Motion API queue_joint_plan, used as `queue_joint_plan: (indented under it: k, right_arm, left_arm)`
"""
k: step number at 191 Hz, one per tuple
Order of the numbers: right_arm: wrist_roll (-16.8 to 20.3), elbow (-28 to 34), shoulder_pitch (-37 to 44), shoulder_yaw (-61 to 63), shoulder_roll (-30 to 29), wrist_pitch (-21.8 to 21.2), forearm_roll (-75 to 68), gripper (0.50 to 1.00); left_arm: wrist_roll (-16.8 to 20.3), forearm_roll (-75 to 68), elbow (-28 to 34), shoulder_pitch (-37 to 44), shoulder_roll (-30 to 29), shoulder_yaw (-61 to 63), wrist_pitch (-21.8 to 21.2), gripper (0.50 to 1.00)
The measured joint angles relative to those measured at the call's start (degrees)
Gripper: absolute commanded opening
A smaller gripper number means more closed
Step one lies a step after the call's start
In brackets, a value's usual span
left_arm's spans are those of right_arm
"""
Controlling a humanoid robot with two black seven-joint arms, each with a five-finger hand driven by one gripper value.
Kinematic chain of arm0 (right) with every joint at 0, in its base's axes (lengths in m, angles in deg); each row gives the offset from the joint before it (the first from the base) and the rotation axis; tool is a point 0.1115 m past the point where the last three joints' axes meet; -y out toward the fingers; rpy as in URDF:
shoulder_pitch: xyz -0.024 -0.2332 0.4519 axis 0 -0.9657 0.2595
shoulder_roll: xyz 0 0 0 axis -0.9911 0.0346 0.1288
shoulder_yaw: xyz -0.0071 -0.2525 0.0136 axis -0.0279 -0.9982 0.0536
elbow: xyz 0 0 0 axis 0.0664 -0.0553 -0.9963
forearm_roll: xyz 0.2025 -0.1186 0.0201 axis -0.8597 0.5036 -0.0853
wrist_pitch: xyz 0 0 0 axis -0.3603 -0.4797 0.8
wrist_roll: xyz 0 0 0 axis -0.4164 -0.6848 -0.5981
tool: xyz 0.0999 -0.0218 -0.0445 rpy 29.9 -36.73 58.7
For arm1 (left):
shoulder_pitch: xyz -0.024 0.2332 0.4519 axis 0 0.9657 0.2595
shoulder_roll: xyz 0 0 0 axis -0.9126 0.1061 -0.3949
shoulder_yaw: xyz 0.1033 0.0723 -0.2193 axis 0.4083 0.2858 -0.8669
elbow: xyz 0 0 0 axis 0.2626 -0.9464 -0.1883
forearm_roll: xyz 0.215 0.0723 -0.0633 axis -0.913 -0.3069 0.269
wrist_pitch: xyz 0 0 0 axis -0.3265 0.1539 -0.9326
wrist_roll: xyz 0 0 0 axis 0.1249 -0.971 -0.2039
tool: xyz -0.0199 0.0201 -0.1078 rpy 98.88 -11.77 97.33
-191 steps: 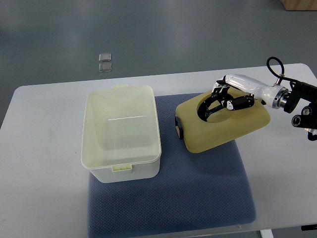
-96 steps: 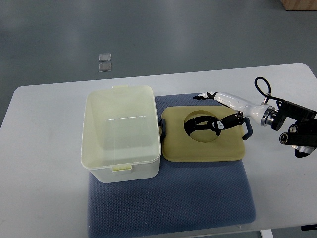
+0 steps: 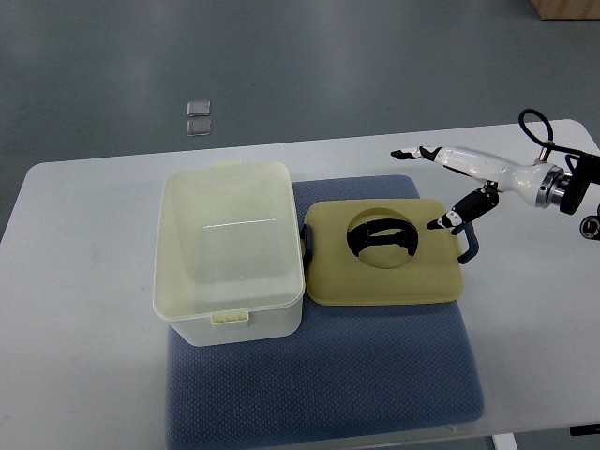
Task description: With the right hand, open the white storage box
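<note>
The white storage box (image 3: 230,248) stands open and empty on the left part of a blue mat (image 3: 319,375). Its tan lid (image 3: 384,253) lies flat on the mat just right of the box, with a round hole and dark handle in the middle and dark clips at both ends. My right hand (image 3: 441,187) comes in from the right edge and hovers over the lid's far right corner. The fingers are spread and hold nothing. No left arm shows.
A white table (image 3: 84,309) carries the mat. Two small clear squares (image 3: 198,118) lie on the grey floor beyond the table's far edge. A brown box corner (image 3: 567,7) shows at the top right.
The lid went from tilted in my right hand to flat on the mat beside the box. The hand then let go and drew back to the right.
</note>
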Motion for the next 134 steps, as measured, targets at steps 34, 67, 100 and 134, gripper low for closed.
queue_joint_plan:
  k: [34,67,100,134]
  right_arm:
    - [0.0,2.5,4.2,5.8,4.4,-7.0,-4.3,0.932]
    - [0.0,1.7,3.4,17.0,4.6,-12.5,-22.8,0.932]
    - [5.4,-3.0,0.8,26.7,-0.5,-13.1,-47.6,0.932]
    - [12.0,-10.0,-5.8,38.6,-6.1,-13.4,-67.2,0.932]
  left_arm:
    - [0.0,0.0,-0.4,0.0,0.0,0.1,0.0,1.0]
    - [0.0,0.0,0.1,0.0,0.0,0.0,0.0,1.0]
    - [0.0,0.0,-0.1,0.0,0.0,0.0,0.0,1.0]
    - [0.0,0.0,-0.3,0.0,0.0,0.0,0.0,1.0]
